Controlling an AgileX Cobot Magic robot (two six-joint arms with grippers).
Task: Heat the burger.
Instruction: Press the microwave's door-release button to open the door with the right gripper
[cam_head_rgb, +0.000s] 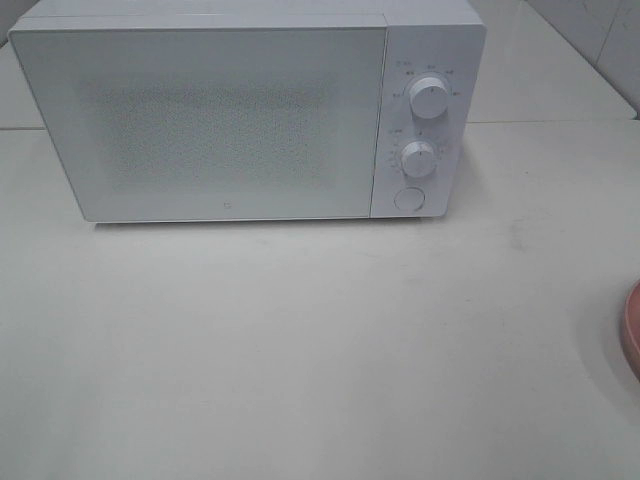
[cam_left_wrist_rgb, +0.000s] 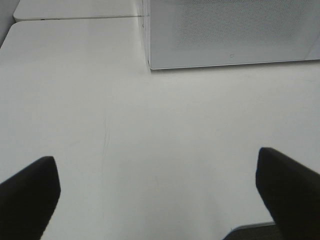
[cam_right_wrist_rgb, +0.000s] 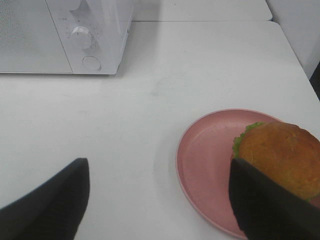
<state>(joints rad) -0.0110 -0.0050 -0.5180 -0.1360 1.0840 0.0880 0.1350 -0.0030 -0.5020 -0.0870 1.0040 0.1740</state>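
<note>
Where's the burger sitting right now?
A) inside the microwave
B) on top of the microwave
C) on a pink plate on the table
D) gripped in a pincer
C: the right wrist view shows the burger resting on the pink plate on the table, away from the microwave, whose door is shut.

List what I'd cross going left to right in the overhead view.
Microwave door → control panel with its dials → pink plate, only its rim showing at the right edge.
</note>
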